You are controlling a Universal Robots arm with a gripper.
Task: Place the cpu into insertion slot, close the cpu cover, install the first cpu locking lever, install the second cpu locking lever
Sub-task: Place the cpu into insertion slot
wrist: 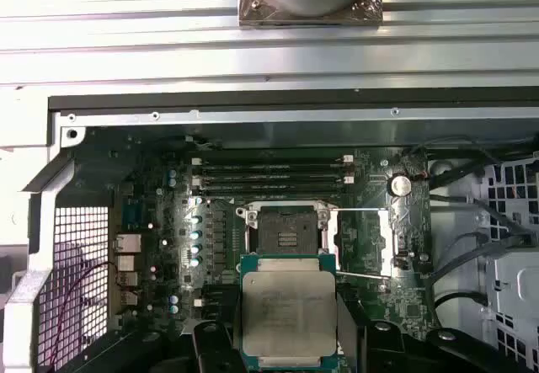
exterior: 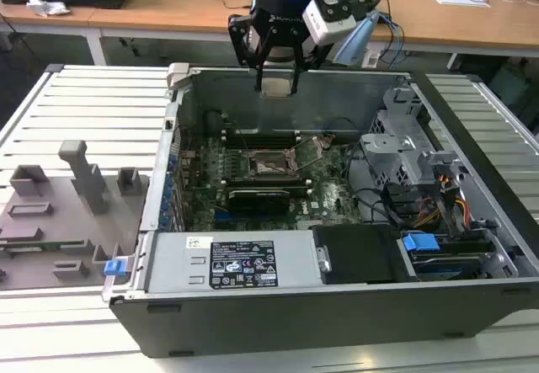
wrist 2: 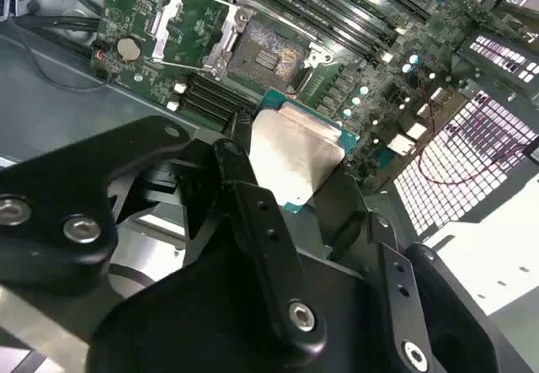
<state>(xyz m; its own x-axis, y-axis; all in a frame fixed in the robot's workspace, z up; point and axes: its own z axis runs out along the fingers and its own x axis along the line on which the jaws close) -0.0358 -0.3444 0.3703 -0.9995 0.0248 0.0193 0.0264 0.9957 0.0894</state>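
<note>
The end effector [exterior: 276, 77] hung in the upper middle of the exterior view, in front of the far wall of the open computer case [exterior: 337, 322]. It was closed on the cpu [wrist: 288, 318] and gripped it by two opposite edges. In both wrist views the dull metal top of the cpu faced the camera, and the chip was in the air, well apart from the green motherboard [exterior: 333, 196]. The insertion slot [wrist: 286, 230] lay bare in the middle of this board. The cpu cover [wrist: 364, 240] was folded open just beside the slot. The case rested on a slatted desk [exterior: 93, 103].
</note>
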